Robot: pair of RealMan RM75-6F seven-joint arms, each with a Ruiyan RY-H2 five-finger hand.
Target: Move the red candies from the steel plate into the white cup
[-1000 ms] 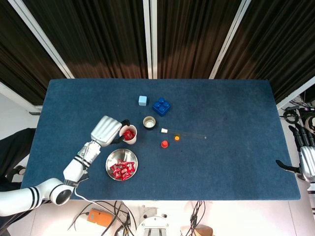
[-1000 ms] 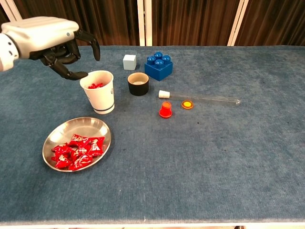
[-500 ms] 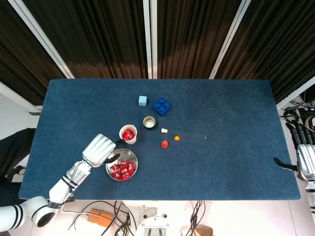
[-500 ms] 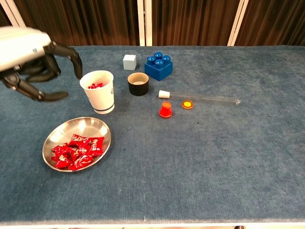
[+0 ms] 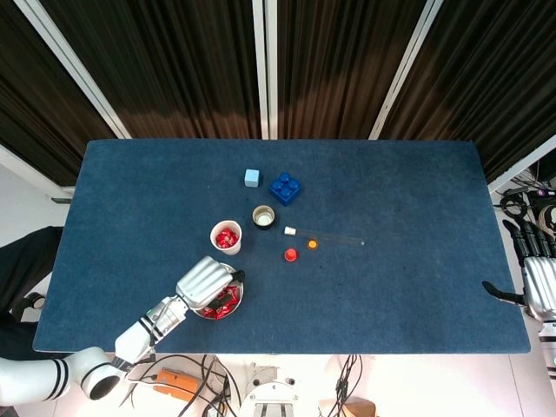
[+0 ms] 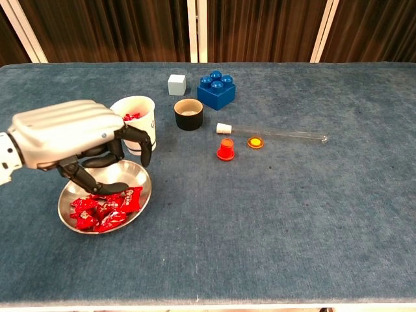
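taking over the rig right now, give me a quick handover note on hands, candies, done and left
Left hand hangs over the steel plate, fingers curled down toward the red candies; whether it grips one cannot be told.
Right hand is open, idle off the table's right edge.
Done: some candies already lie in the white cup.
Left: a pile remains on the plate to carry to the cup.

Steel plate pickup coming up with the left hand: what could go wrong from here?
1. The left hand is over the steel plate with fingertips down among the clumped red candies; closing could grab several, or push some over the shallow rim.
2. The white cup stands just behind the hand and looks light; lifting straight toward it could knock it over and spill the candies already inside.
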